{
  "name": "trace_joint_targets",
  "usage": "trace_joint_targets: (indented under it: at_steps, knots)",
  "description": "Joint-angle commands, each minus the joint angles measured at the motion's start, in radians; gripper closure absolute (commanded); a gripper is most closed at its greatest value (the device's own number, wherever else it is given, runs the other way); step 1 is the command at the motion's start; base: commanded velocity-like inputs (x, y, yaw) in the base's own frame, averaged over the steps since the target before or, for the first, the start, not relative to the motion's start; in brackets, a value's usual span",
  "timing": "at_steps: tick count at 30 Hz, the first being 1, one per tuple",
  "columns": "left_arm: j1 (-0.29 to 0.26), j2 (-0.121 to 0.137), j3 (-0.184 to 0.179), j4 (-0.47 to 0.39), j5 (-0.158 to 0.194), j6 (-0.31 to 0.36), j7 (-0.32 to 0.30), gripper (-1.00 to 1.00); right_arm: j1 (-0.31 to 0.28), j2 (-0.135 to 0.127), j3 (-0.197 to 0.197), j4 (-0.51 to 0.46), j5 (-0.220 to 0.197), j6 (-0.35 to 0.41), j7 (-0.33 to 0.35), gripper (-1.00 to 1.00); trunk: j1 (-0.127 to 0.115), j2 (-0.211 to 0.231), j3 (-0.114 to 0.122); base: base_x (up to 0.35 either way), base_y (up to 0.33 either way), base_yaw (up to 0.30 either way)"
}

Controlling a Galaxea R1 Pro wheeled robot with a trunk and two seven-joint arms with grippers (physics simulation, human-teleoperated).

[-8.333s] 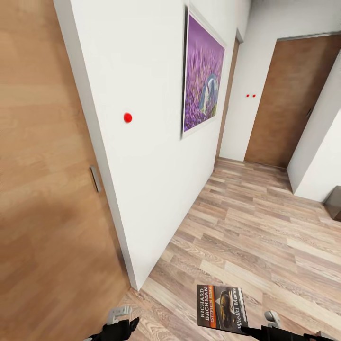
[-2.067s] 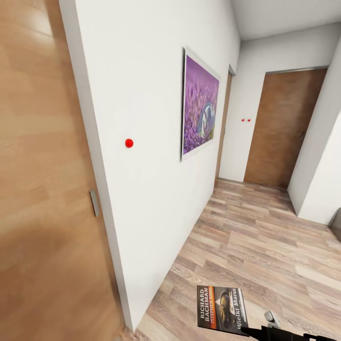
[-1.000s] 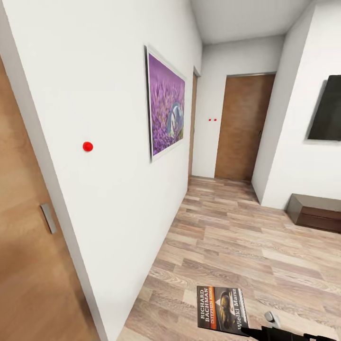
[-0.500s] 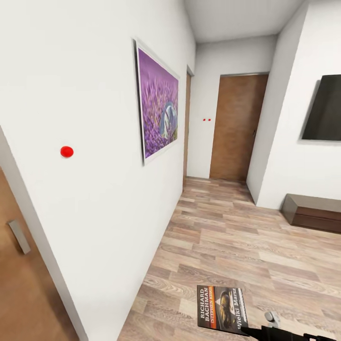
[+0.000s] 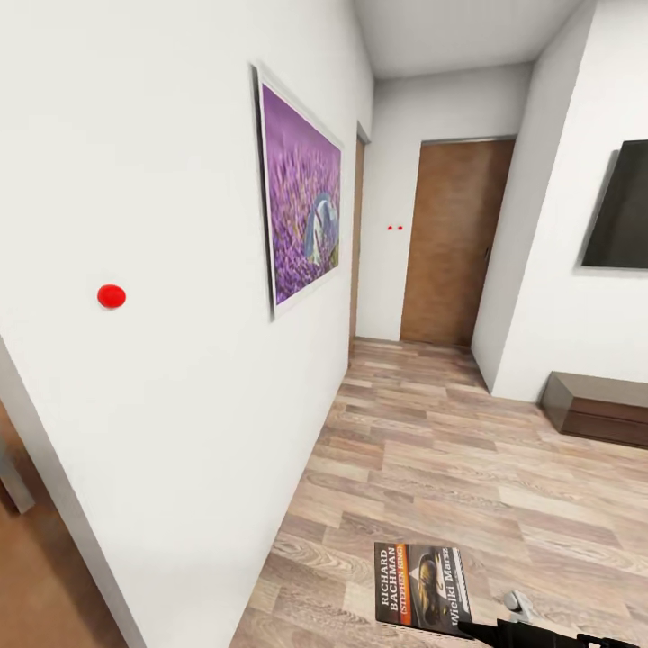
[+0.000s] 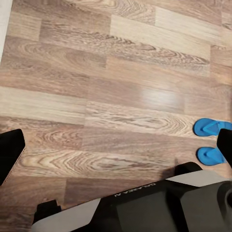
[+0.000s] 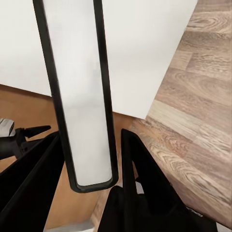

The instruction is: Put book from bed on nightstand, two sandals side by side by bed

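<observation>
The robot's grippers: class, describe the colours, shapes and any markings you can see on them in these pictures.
The right gripper has flat, matte black fingers that taper towards their tips. In the head view its arm is black with a small light grey knob. The left gripper's fingers are black too, and the dark glossy panel below carries pale trim and small white lettering, upside down, reading "GALAXEA".

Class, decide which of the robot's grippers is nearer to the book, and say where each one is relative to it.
Right. The right gripper holds the book edge-on between its fingers. The left gripper is open above bare floor with two sandals nearby, no book near it.

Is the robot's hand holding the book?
Yes, the right hand is shut on the book, pinching its edge between two black fingers.
</observation>
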Motion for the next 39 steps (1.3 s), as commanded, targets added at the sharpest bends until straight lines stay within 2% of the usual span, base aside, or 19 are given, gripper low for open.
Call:
trace_joint_targets:
  at_steps: [1,14,23,39]
  knots:
    - [0.0,0.0,0.008,0.0,-0.01,-0.003,-0.002,-1.0,0.0,-0.001,0.006,-0.001,-0.011,0.01,0.003,1.0,0.001,-0.001,0.0,0.32,0.012,0.0]
    - [0.0,0.0,0.008,0.0,-0.01,-0.003,-0.002,-1.0,0.0,0.0,0.006,-0.001,-0.011,0.01,0.003,1.0,0.001,-0.001,0.0,0.32,-0.016,0.0]
    - [0.0,0.0,0.008,0.0,-0.01,-0.003,-0.001,-1.0,0.0,0.0,0.006,-0.001,-0.011,0.01,0.003,1.0,0.001,-0.001,0.0,0.109,-0.01,0.0]
    - [0.0,0.0,0.008,0.0,-0.01,-0.003,-0.001,-1.0,0.0,0.0,0.006,-0.001,-0.011,0.01,0.003,1.0,0.001,-0.001,0.0,0.248,0.0,0.0]
